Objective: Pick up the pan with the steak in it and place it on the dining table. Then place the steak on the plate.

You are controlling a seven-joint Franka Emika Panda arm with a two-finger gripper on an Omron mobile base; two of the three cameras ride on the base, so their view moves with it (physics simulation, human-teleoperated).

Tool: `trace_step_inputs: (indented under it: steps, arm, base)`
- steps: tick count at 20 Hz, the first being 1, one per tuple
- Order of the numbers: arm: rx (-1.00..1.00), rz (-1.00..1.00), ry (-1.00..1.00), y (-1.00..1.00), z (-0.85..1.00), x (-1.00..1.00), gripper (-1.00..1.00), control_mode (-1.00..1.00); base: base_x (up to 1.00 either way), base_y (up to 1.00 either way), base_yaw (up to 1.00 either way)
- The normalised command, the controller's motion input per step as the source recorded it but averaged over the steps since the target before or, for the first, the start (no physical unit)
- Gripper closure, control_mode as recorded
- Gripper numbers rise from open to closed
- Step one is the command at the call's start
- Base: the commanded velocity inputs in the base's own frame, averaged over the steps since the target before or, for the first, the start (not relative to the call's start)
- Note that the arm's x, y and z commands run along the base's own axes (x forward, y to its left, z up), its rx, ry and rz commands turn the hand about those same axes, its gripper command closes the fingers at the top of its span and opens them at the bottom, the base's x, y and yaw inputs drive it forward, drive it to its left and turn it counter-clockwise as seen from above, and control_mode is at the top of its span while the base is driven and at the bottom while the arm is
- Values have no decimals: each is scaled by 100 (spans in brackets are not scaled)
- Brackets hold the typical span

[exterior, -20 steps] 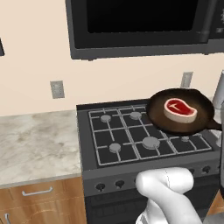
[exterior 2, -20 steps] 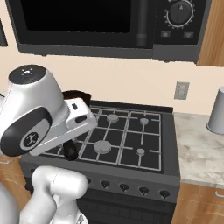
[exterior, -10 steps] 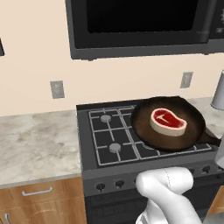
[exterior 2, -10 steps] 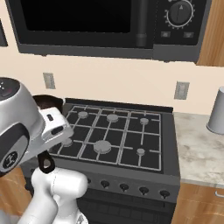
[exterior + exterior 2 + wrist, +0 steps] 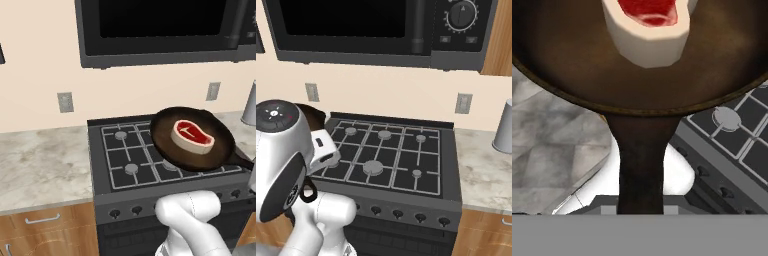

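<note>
Black gas stove (image 5: 391,155) under black microwave (image 5: 381,30) — marbled counter (image 5: 40,165) alongside, grey canister (image 5: 504,133) on counter.

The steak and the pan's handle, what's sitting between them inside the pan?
Nothing: in the hand view, bare dark pan floor runs from the steak to the rim where the handle starts.

We see the round dark frying pan (image 5: 192,139), carrying the red steak slab (image 5: 193,135), raised over the right burners of the black gas stove (image 5: 131,157). The black microwave (image 5: 165,27) overhangs that space, and a grey cylindrical canister (image 5: 504,132) stands on the right bench. The marbled stone bench (image 5: 42,165) left of the stove lies bare.
</note>
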Motion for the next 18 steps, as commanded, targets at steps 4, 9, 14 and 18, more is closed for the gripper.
trace_step_inputs:
  steps: [4, 9, 14, 18]
  arm:
    - [0, 0, 0, 0, -1, -3, 100, -100]
    - [0, 0, 0, 0, 0, 0, 100, 100]
    - [0, 0, 0, 0, 0, 0, 100, 100]
    - [0, 0, 0, 0, 0, 0, 100, 100]
  base:
    - [0, 0, 0]
    - [-79, 1, 8]
    - [-93, 3, 13]
    - [-24, -5, 43]
